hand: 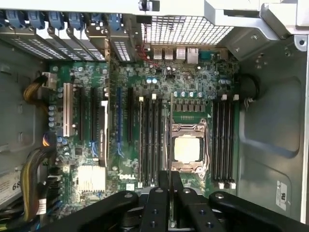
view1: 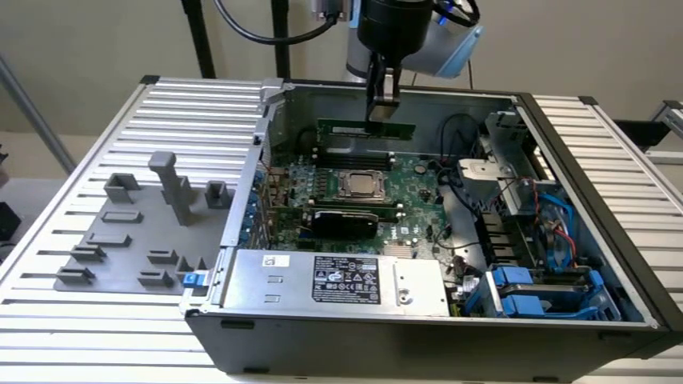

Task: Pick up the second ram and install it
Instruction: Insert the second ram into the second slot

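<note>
Here, one hand (view1: 382,118) clamped on one second ram (view1: 347,128), hovering over one motherboard (view1: 417,188).

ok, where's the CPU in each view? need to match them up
Exterior view: the CPU sits mid-motherboard, nearer the camera than the second ram clamped in the gripper.
Wrist view: the CPU lies in its metal socket frame, between two banks of memory slots.
Shared landmark: the row of blue tabs along the case wall by the expansion slots.
</note>
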